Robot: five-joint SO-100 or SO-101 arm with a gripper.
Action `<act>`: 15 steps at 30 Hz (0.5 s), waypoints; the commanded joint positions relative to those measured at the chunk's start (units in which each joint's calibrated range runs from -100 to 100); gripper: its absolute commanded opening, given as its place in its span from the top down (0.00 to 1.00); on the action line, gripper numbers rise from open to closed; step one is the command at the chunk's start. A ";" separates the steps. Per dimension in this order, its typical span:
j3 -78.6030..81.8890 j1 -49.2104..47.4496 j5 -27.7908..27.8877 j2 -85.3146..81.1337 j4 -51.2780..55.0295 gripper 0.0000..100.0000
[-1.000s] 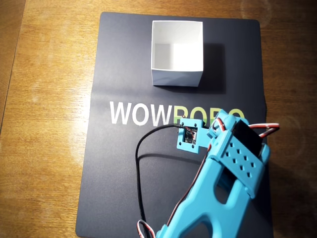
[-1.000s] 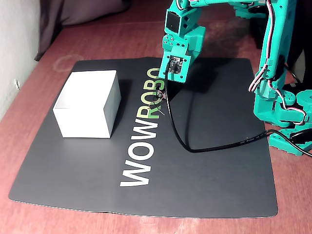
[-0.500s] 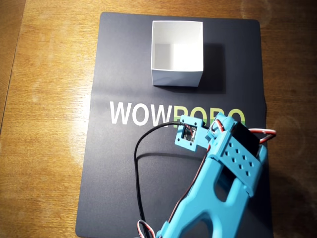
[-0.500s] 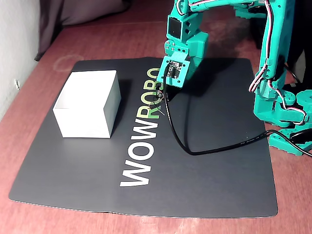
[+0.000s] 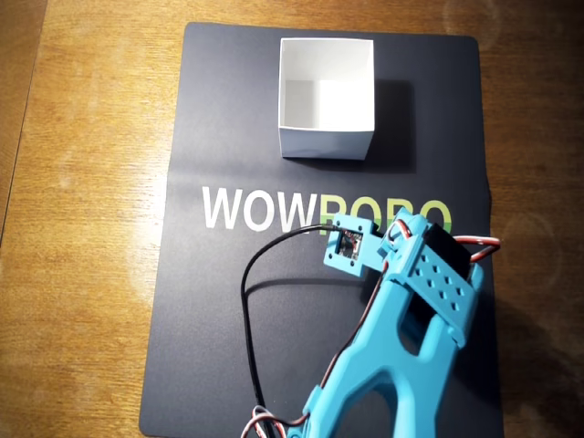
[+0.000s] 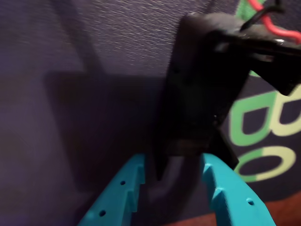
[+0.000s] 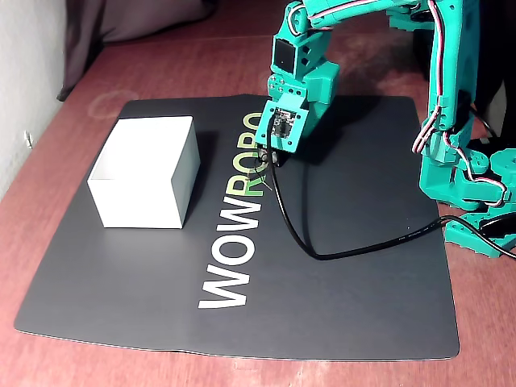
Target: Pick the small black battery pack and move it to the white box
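Observation:
The small black battery pack [image 6: 202,84] stands tilted between my two teal fingers [image 6: 117,193] in the wrist view, with red and black wires at its top right. My gripper [image 6: 174,162] is not yet shut on it, low over the green letters of the mat. In the overhead view the gripper [image 5: 406,239] hides the pack. In the fixed view the gripper [image 7: 272,158] points down at the mat, right of the white box [image 7: 137,189]. The box [image 5: 326,141] is open-topped and empty, at the mat's far edge in the overhead view.
A dark mat [image 5: 210,319] with "WOWROBO" lettering covers the wooden table [image 5: 82,228]. A black camera cable [image 7: 322,254] loops across the mat from the wrist to the arm's base [image 7: 476,201] at the right of the fixed view.

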 commanded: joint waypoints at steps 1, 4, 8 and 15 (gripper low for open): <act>-0.11 -2.18 0.35 -0.30 -0.48 0.87; 0.07 -2.88 0.30 -0.30 -0.31 0.87; 1.43 -2.88 0.35 -0.30 -0.31 0.87; 3.61 -1.94 2.31 -0.56 -0.22 0.92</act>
